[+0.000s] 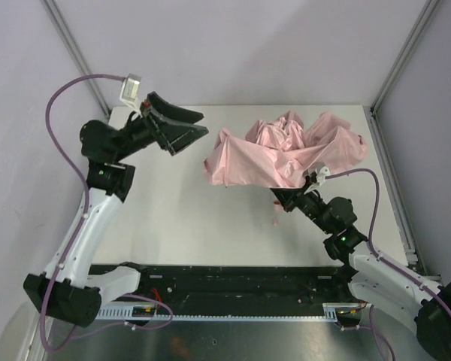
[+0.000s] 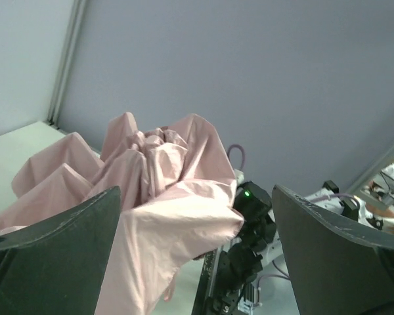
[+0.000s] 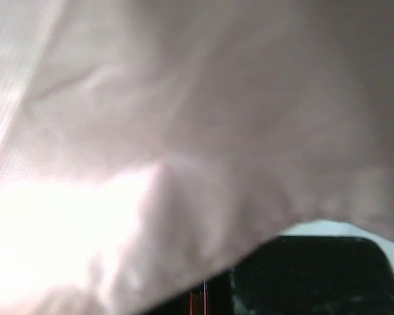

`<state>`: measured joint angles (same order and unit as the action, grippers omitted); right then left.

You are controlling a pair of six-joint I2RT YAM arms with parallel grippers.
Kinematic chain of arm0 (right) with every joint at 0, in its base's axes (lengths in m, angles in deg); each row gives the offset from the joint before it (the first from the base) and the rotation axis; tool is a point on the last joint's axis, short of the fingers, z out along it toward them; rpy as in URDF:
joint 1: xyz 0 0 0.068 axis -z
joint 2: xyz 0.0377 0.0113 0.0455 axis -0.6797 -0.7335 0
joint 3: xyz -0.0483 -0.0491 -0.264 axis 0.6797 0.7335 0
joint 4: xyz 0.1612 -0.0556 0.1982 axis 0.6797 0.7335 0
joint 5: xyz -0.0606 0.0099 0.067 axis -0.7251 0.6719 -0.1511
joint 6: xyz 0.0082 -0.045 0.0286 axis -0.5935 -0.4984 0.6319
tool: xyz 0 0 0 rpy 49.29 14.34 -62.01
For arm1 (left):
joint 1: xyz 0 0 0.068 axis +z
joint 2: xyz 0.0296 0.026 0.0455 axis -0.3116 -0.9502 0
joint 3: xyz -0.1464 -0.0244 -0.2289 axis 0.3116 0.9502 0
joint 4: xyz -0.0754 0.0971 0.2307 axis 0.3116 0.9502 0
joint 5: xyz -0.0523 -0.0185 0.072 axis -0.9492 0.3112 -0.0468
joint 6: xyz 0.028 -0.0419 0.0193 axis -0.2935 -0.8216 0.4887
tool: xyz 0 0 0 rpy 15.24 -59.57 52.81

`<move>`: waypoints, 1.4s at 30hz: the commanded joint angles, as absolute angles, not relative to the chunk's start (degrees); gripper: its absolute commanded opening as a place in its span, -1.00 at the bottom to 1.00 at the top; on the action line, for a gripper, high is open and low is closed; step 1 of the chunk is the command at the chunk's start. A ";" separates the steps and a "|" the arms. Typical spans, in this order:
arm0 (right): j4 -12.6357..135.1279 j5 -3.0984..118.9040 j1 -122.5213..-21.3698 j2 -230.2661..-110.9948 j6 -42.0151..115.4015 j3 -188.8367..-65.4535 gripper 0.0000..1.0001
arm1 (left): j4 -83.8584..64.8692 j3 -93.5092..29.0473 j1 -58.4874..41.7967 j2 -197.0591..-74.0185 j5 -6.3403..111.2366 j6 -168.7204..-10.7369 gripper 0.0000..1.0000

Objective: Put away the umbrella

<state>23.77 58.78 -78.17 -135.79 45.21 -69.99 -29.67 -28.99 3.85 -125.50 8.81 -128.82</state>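
The umbrella (image 1: 286, 150) is a crumpled pale pink canopy, half collapsed, over the table's back right. It fills the right wrist view (image 3: 151, 131) and shows ahead in the left wrist view (image 2: 157, 190). My right gripper (image 1: 282, 197) reaches under the canopy's near edge and is shut on the umbrella's handle end, which the fabric hides. The thin pink strap (image 1: 276, 219) hangs just below it. One dark finger (image 3: 315, 275) shows under the fabric. My left gripper (image 1: 198, 124) is open and empty, raised at the back left, pointing at the canopy's left edge and apart from it.
The white table (image 1: 188, 218) is walled by grey panels with metal frame posts (image 1: 75, 53) at the back corners and a rail along the right edge (image 1: 391, 188). A black cable channel (image 1: 225, 282) runs along the near edge. The right arm (image 2: 253, 210) stands at the front right, in front of the canopy, with only its gripper end reaching under it.
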 commanded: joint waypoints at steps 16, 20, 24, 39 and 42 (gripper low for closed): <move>13.63 77.39 -71.23 -134.95 48.14 -72.50 -1.00 | -20.78 -21.34 -11.10 -127.19 17.28 -114.92 0.26; 13.35 76.97 -71.57 -135.37 48.94 -72.78 -1.00 | -20.18 -25.84 -17.59 -132.45 18.15 -114.22 -0.29; 12.41 77.87 -72.23 -136.12 48.91 -72.95 -1.00 | -20.14 -28.92 -21.66 -135.67 19.97 -114.09 -0.55; 12.74 82.89 -71.75 -137.99 48.97 -74.21 -1.00 | -16.13 -18.53 -20.14 -119.03 33.41 -104.17 0.94; 11.31 85.52 -71.74 -139.55 50.22 -74.70 -1.00 | -16.06 -16.74 -19.26 -115.76 34.98 -101.19 0.97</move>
